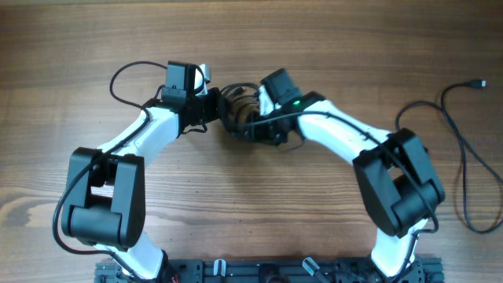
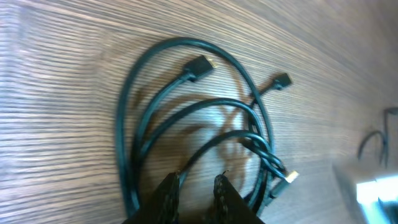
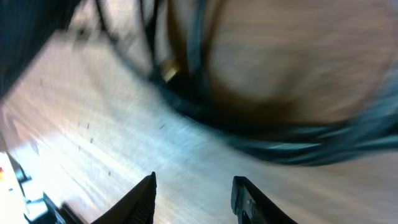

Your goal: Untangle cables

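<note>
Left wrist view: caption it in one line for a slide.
Tangled black cables with several plugs lie looped on the wood table, left gripper poised at one strand.

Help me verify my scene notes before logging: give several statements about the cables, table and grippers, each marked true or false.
1. The tangled cables rest on the table. True.
2. A lone cable lies well apart from them. True.
3. The table is white plastic. False: it is wood-grained.
4. The left wrist view shows no plugs. False: several plugs show among the loops.
5. The right gripper is pressed shut. False: its fingers stand apart with nothing between them.
</note>
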Controlling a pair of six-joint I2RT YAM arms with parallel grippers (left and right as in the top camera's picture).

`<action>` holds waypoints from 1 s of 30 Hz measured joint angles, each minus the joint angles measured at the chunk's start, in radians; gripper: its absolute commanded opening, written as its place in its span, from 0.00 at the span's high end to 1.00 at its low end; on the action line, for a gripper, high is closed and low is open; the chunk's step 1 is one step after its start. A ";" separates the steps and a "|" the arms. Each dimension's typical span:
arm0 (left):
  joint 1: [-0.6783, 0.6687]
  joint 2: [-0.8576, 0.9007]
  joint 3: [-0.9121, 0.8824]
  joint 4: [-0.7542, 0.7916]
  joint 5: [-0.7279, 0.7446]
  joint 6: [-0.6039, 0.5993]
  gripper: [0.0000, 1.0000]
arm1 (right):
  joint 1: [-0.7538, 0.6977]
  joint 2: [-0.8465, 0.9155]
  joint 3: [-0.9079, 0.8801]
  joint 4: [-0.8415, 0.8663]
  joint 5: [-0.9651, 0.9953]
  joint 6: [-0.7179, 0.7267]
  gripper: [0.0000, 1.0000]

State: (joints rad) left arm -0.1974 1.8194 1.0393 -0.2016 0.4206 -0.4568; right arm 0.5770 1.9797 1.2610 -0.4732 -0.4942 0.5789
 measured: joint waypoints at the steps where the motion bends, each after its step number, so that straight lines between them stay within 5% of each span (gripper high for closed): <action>1: 0.000 0.000 0.000 -0.004 -0.023 0.000 0.80 | 0.027 0.000 0.000 0.000 0.000 0.000 0.58; 7: 0.000 0.000 0.000 -0.032 -0.143 0.000 0.80 | 0.123 0.000 0.000 0.001 0.027 0.023 0.57; 17: 0.000 0.000 0.000 -0.033 -0.192 -0.019 0.77 | 0.003 0.000 0.000 -0.016 0.272 0.059 0.95; 30: 0.000 0.000 0.000 -0.033 -0.192 -0.020 0.76 | -0.050 0.000 -0.002 0.007 0.486 0.078 0.96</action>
State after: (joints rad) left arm -0.1974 1.8194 1.0393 -0.2344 0.2283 -0.4767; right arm 0.5270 1.9797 1.2594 -0.4664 -0.0086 0.6567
